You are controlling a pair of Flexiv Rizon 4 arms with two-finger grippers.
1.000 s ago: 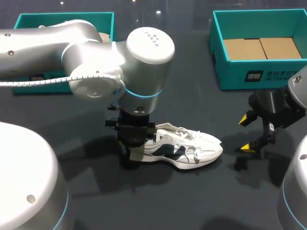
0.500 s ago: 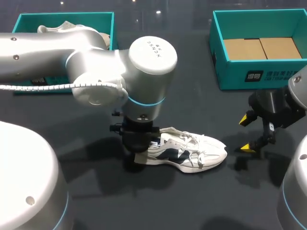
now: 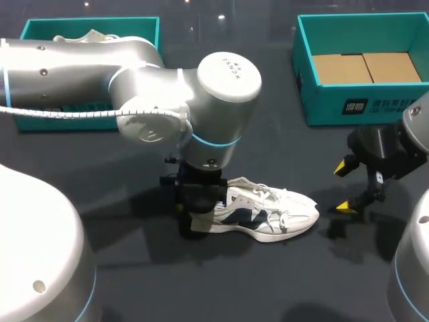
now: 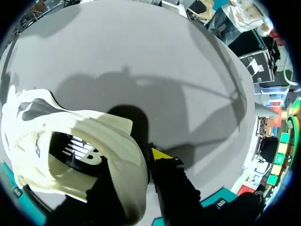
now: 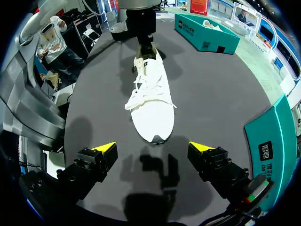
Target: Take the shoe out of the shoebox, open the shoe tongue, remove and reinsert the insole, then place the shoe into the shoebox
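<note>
A white shoe with navy panels (image 3: 268,213) lies on its sole on the dark table, toe pointing right. My left gripper (image 3: 200,216) stands over its heel. In the left wrist view the left gripper (image 4: 137,165) is shut on the padded heel collar (image 4: 123,141), one finger inside the shoe and the yellow-tipped finger (image 4: 160,153) outside. My right gripper (image 3: 348,185) hangs open to the right of the toe, touching nothing. In the right wrist view the shoe (image 5: 150,94) lies ahead of the open right gripper (image 5: 153,148), toe towards it.
A teal shoebox (image 3: 358,100) with a cardboard insert stands at the back right. A second teal box (image 3: 30,28) at the back left holds another white shoe, partly hidden by my left arm (image 3: 100,74).
My left arm has shifted right and a little nearer, dragging the shoe by its heel the same way. The right arm has kept still.
</note>
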